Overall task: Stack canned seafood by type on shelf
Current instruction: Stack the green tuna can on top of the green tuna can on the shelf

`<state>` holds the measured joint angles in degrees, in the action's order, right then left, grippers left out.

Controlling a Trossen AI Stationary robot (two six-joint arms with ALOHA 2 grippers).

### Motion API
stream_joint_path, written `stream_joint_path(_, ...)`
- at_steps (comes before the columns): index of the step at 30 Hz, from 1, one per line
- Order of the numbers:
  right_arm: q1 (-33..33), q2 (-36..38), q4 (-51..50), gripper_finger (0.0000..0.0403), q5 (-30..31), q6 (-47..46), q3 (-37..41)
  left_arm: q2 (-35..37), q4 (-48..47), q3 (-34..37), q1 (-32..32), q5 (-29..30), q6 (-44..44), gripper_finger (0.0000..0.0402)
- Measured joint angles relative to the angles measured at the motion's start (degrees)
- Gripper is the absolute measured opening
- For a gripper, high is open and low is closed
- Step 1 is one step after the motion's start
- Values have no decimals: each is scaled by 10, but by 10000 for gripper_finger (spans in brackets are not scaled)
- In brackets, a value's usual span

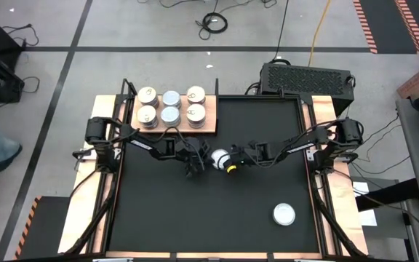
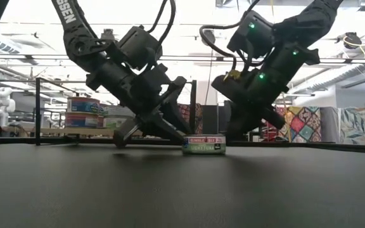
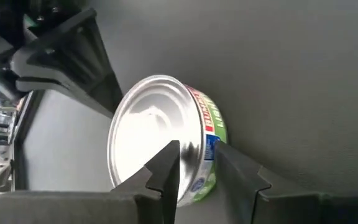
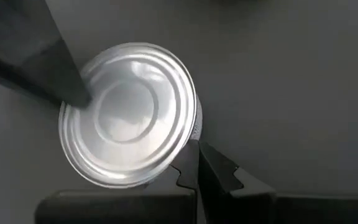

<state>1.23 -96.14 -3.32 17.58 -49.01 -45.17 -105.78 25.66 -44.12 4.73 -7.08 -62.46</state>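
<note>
Near the middle of the black mat [image 1: 217, 218], the left gripper [image 1: 198, 160] reaches in from the left and pinches the rim of a flat tin [image 1: 218, 156], one finger [image 3: 163, 171] over the shiny lid and the other down the green-and-red label. The right gripper [image 1: 233, 161] meets the same tin from the opposite side; its two fingers [image 4: 213, 171] are pressed together just beside the tin's edge, and they may be touching it, though the view is too tight to be sure. The tin sits flat on the mat between both arms. A second, whitish tin [image 1: 284, 214] lies alone toward the mat's front right, well apart. At the back left, the pale wooden shelf [image 1: 211, 129] carries six stacks of tins [image 1: 171, 106] in two rows of three.
</note>
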Motion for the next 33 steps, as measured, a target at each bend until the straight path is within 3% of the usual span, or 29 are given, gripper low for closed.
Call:
stream_joint_path(9,-1,0,25,0,-20,-11,0,0,-3,0,-1,1,0,93)
stream_joint_path(17,-1,0,10,0,-17,-12,0,2,-5,0,-3,10,2,11)
stream_joint_path(25,1,11,13,0,-23,-13,0,25,-33,1,-21,23,6,2)
stream_joint_path(33,6,55,-40,0,5,-4,-2,87,-110,1,-23,77,33,0)
